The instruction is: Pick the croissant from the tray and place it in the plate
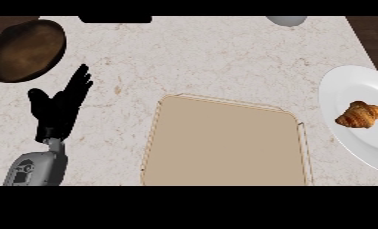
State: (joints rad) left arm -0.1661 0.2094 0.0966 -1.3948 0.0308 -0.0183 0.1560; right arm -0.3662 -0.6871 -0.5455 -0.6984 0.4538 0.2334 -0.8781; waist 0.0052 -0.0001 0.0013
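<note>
**Counter inventory: croissant on plate, tray bare**

Surface: a pale, veined stone counter (221, 58) is seen from steeply above, with dark wood showing at its upper corners.

Item 1. Tray (225, 145): tan, rounded corners, set at the centre of the lower counter. Nothing is seen on it.

Item 2. Plate (347, 90): white, at the right edge, partly cut off by the view, just beside the tray's right rim.

Item 3. Croissant (358, 114): golden brown, lying on the plate, toward its cut-off side. It is touched by no hand. The placement is judged done.

Item 4. Left hand (59, 105): black, shown at the left, well apart from tray and plate. Its fingers are straight and spread, pointing up the view; nothing is held. It is taken to be at rest.

Item 5. Right hand: not shown in the view; its state cannot be reported.

Item 6. Dark brown round object (29, 49) at the upper left, unidentified. A grey rounded object (286, 20) at the top edge, mostly cut off.

Risks, as judged: little is left to go wrong. The croissant could be knocked should the unseen right arm be swung back across the plate. How close the pastry lies to the plate's far rim cannot be told, so a roll-off cannot be ruled out.
</note>
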